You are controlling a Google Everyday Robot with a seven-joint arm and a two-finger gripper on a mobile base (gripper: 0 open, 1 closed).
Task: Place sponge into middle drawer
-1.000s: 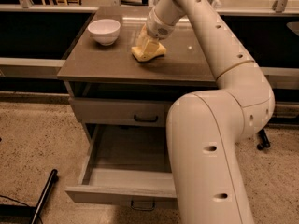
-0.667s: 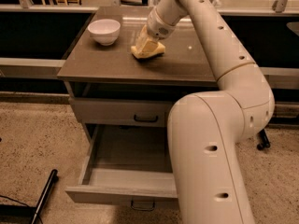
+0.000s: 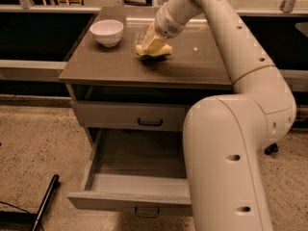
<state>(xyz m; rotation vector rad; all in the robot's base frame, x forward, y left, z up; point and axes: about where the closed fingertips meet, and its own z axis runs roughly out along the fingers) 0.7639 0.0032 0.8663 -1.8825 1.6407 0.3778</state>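
Note:
The pale-yellow sponge [image 3: 154,47] is held just above the middle of the cabinet top, tilted, with a shadow under it. My gripper [image 3: 150,38] comes down on it from the upper right and is shut on its top edge. The middle drawer [image 3: 111,158] is pulled wide open below the cabinet front, and its grey inside shows nothing in it. Its small dark loop handle [image 3: 147,211] sits at the bottom edge of the front panel. My big white arm covers the right part of the drawer.
A white bowl [image 3: 107,32] stands on the cabinet top [image 3: 101,66] left of the sponge. The top drawer with a black handle [image 3: 150,123] is closed. A black bar [image 3: 45,201] lies on the speckled floor at lower left.
The sponge has tipped and risen slightly in the gripper. The arm has barely moved, and the drawer stays open.

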